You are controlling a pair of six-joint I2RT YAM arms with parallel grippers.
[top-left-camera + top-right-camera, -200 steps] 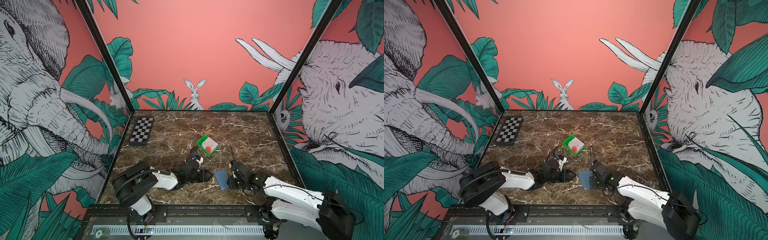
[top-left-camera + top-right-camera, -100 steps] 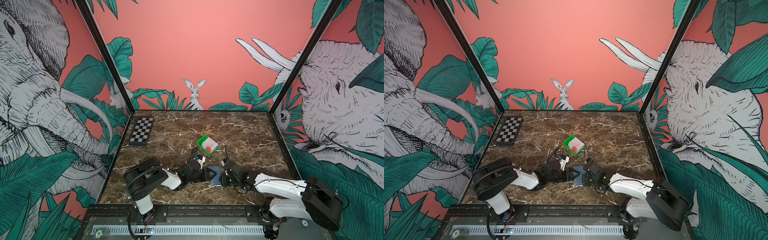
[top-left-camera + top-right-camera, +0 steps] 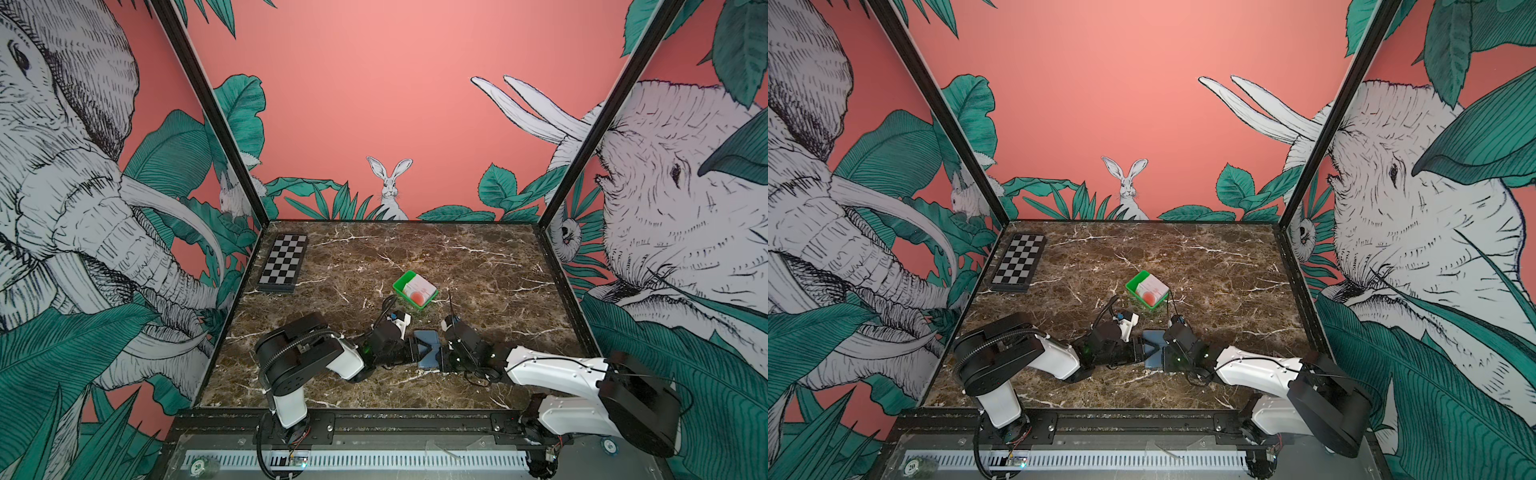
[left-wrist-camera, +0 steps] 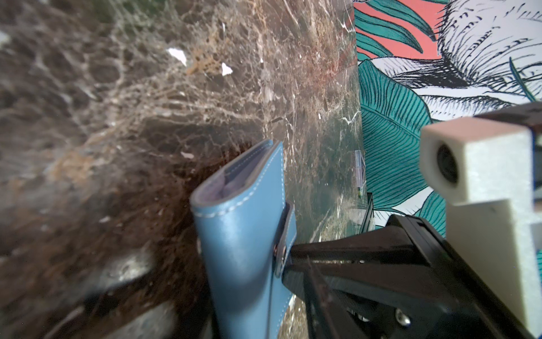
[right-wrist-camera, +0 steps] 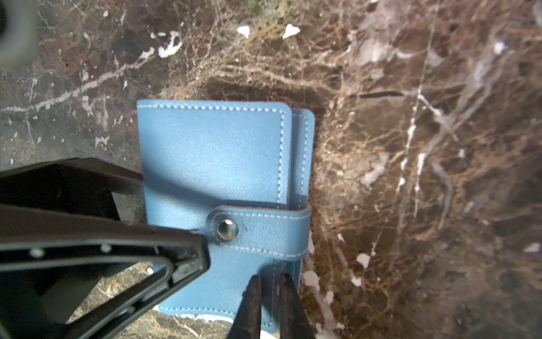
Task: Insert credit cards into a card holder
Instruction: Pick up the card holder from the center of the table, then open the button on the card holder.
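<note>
The slate-blue card holder (image 3: 427,336) (image 3: 1154,336), snapped closed, stands between my two grippers near the table's front middle. My right gripper (image 5: 271,296) (image 3: 441,353) is shut on its stitched open edge, just below the snap tab (image 5: 264,229). My left gripper (image 4: 243,308) (image 3: 417,348) has its jaws on either side of the holder's spine end (image 4: 240,234). One of its fingers (image 5: 146,249) lies on the snap face, with its tip beside the snap. The credit cards (image 3: 417,291) lie in the green tray (image 3: 401,284) behind the grippers, pale with a red-orange circle.
A folded checkerboard (image 3: 284,266) lies at the back left by the wall. Printed walls close the table on three sides. A black rail (image 3: 374,419) runs along the front edge. The right wrist's white camera block (image 4: 469,176) hangs close beside the holder.
The right gripper brought the card holder leftward, up to the left gripper. The left arm reached in to meet it and its jaws narrowed around the holder.
</note>
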